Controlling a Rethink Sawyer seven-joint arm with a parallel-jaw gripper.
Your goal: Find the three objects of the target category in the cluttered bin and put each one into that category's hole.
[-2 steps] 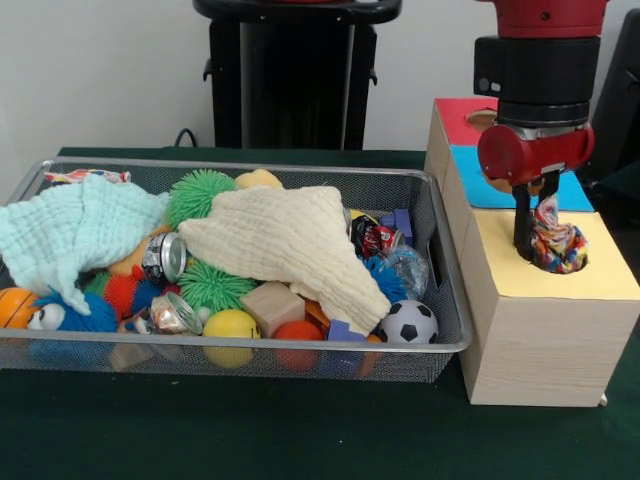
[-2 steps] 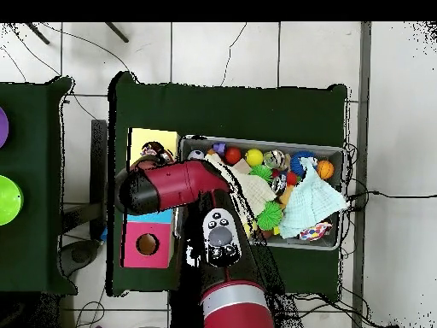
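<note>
My gripper hangs over the round hole in the yellow top of the wooden box. It is shut on a multicoloured knotted cloth, whose bulk sits in the hole's mouth while a strand runs up between the fingers. In the overhead view the cloth shows at the edge of the yellow section, partly under the red arm. The wire bin holds a cream cloth and a mint cloth draped over the clutter.
The bin also holds green spiky balls, a soccer ball, a yellow ball, a wooden cube and cans. The box's blue and red sections lie behind the yellow one; the red hole is open.
</note>
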